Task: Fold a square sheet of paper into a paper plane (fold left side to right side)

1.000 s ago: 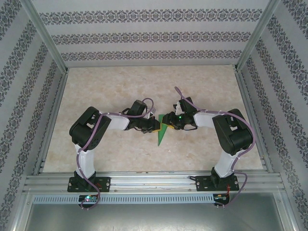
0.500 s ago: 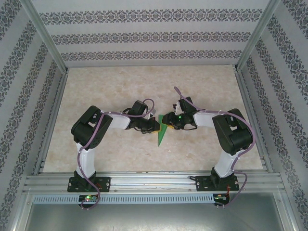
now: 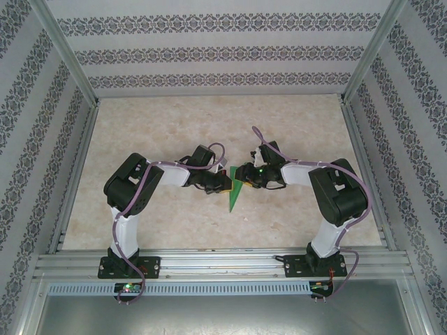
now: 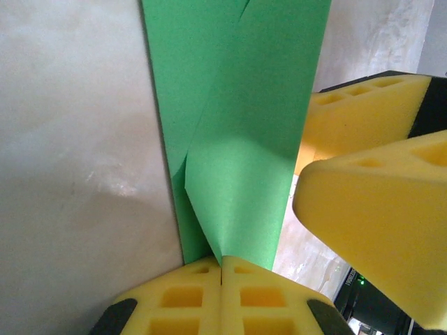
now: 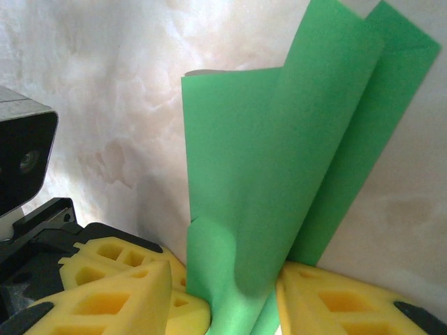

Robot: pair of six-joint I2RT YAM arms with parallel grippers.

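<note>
The green sheet of paper (image 3: 235, 194) lies mid-table, folded into a narrow wedge whose tip points toward the arms. My left gripper (image 3: 227, 183) reaches it from the left. In the left wrist view this gripper (image 4: 222, 269) is shut, its yellow foam pads pressed together on the corner of a raised flap of the paper (image 4: 244, 139). My right gripper (image 3: 243, 174) comes in from the right, and its fingers (image 4: 377, 230) hang beside the flap. In the right wrist view it (image 5: 227, 286) is open, with curled layers of the paper (image 5: 279, 174) standing between its fingers.
The pale marbled table (image 3: 174, 132) is bounded by metal rails (image 3: 209, 262) in front and patterned walls (image 3: 223, 52) behind and at both sides. The two grippers sit almost tip to tip over the paper; the left gripper's pads (image 5: 126, 255) lie close by the right one.
The left gripper's pads have closed the last small gap onto the paper flap. Both arms and the paper have hardly shifted.
</note>
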